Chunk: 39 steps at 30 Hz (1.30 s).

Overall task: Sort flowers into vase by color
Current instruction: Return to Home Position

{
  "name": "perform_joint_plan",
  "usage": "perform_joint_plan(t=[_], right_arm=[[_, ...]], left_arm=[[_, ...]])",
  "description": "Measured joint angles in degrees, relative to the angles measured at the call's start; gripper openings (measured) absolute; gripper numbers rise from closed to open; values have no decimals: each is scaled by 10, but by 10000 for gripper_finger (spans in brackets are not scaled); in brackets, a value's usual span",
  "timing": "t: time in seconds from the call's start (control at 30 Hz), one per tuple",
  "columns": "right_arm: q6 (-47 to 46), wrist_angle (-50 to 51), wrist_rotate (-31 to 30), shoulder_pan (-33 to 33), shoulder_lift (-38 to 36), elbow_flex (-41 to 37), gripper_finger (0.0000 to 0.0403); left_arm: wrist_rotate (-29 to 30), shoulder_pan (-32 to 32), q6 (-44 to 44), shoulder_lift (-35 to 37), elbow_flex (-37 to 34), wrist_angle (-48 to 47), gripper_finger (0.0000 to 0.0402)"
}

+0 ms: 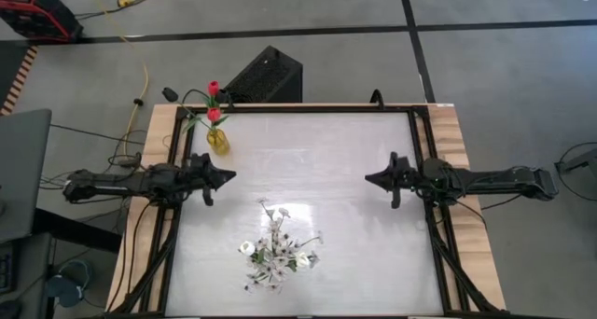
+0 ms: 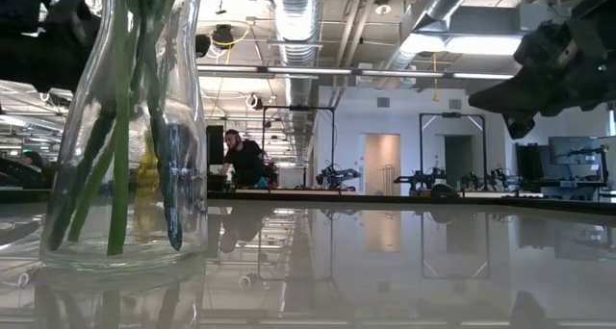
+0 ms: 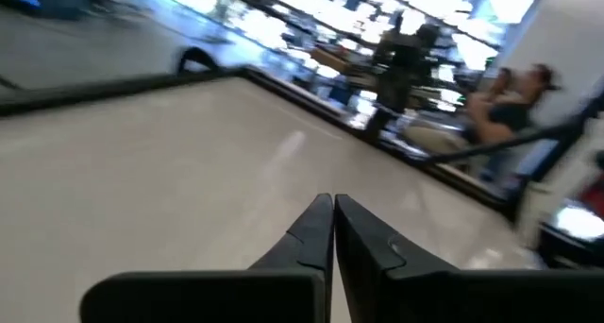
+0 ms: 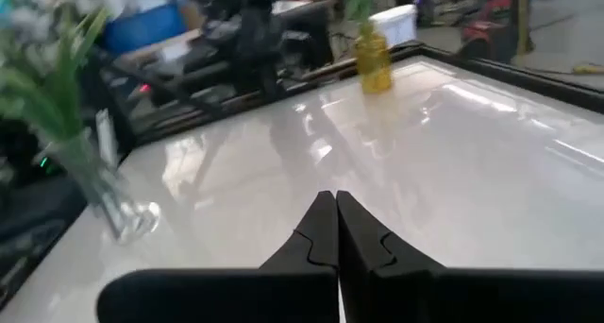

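vase [image 2: 192,98], white flowers [image 1: 278,254]; left end effector [image 1: 233,175], right end effector [image 1: 367,179] closed

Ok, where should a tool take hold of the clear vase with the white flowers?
Probably on the transparent vase at its narrower upper glass, coming level from the side: white flowers fan out over its mouth, blocking a top approach, and the base is wider.

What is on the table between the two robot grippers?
Nothing. In the high view, the table is bare between the left gripper and the right gripper. The white flowers stand off to one side of that stretch.
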<state>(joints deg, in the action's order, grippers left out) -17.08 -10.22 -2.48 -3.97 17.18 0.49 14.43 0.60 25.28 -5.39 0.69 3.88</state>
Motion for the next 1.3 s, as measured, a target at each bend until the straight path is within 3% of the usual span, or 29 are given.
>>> perform_joint_plan(t=[0.13, 0.33, 0.57, 0.77, 1.3], right_arm=[[49, 5, 10, 2, 1, 0, 24], [177, 70, 4, 0, 1, 0, 80], [152, 85, 0, 1, 1, -1, 90], [156, 84, -3, 1, 1, -1, 92], [156, 84, -3, 1, 1, -2, 93]], left_arm=[[56, 0, -1, -11, 0, -1, 4], [114, 0, -48, -35, 0, 2, 4], [193, 0, -131, -44, 0, 6, 4], [191, 0, -180, -44, 0, 6, 4], [190, 0, -174, -44, 0, 6, 4]])
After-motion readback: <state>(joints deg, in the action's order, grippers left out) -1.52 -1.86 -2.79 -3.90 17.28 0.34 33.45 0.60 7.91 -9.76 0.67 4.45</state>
